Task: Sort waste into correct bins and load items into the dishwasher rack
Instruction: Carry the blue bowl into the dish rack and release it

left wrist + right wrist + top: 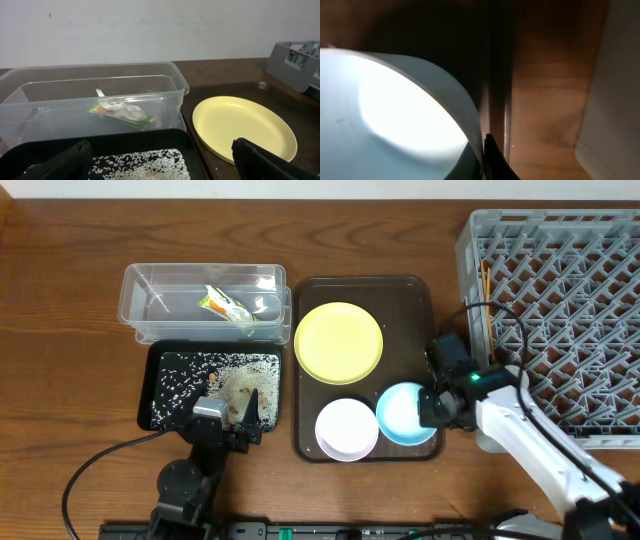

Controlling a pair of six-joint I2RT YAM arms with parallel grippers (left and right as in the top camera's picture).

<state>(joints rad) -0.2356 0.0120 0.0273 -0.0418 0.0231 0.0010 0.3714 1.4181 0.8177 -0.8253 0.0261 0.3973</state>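
Observation:
The light-blue bowl [400, 412] sits at the front right of the dark brown serving tray [415, 295]. My right gripper [432, 408] is shut on its right rim; the wrist view shows the bowl [395, 100] with its rim pinched between the fingers [482, 150]. The white bowl [347, 428] and the yellow plate [338, 342] also lie on that tray. The snack wrapper [225, 305] lies in the clear tub [140, 280]. Rice crumbs [200, 370] lie in the black tray [155, 390]. My left gripper [248, 412] is open and empty over the tray's front edge. A small white cup is partly in view in the rack, behind my right arm.
The grey dishwasher rack [560, 280] stands at the right, close to my right arm, with the chopsticks [485, 290] upright at its left side. The left wrist view shows the tub [175, 80], the wrapper [120, 111], the plate [240, 125] and the rice [140, 162].

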